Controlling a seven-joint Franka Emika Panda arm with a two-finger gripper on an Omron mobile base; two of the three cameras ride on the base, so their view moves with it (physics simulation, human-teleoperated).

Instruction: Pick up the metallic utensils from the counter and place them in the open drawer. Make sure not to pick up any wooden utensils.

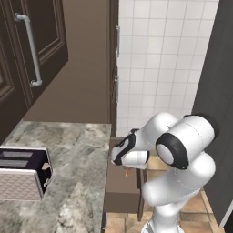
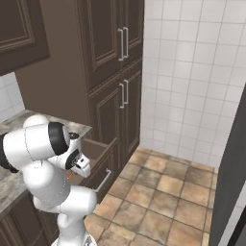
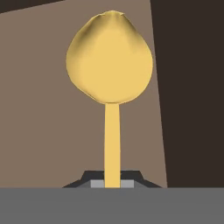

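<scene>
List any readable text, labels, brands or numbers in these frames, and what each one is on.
None: no frame carries writing.
Toaster: plain sides, no brand or dial marks to read.
Golden spoon in the shut gripper: bare.
Cabinet doors, wall tiles, counter: unmarked.

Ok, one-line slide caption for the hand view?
Gripper shut on golden spoon, hanging above the open drawer.

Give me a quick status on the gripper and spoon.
Gripper shut on golden spoon. Spoon hanging over open drawer. Nothing in the way.
</scene>
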